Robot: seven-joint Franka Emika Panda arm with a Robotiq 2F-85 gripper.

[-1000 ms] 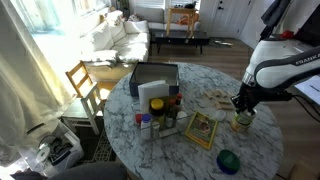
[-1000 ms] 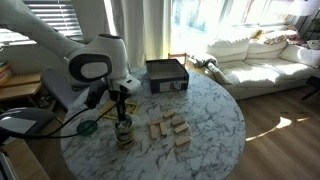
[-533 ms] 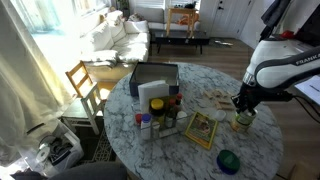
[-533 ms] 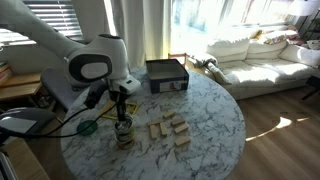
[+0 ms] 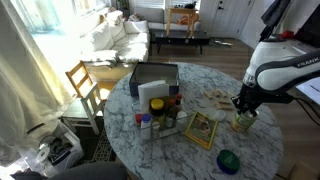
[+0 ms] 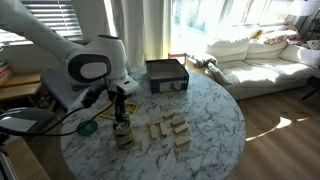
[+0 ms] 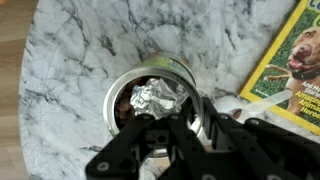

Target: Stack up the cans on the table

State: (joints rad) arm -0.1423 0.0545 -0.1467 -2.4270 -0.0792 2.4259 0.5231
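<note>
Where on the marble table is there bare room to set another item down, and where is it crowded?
Bare marble lies between the wooden blocks and the table rim in an exterior view, and between the bottles, the magazine and the near rim. Crowded: around the can under the gripper, and by the black box.

The arm [image 5: 275,65] reaches over the table [image 6: 215,105] close to its edge, with the white joint housing held high and the forearm dropping steeply. The wrist [image 6: 118,92] points straight down. The gripper [image 5: 243,104] hangs vertical, low over the tabletop near the rim. In the wrist view its black fingers [image 7: 140,135] fill the lower frame, and whether they are parted is unclear.
</note>
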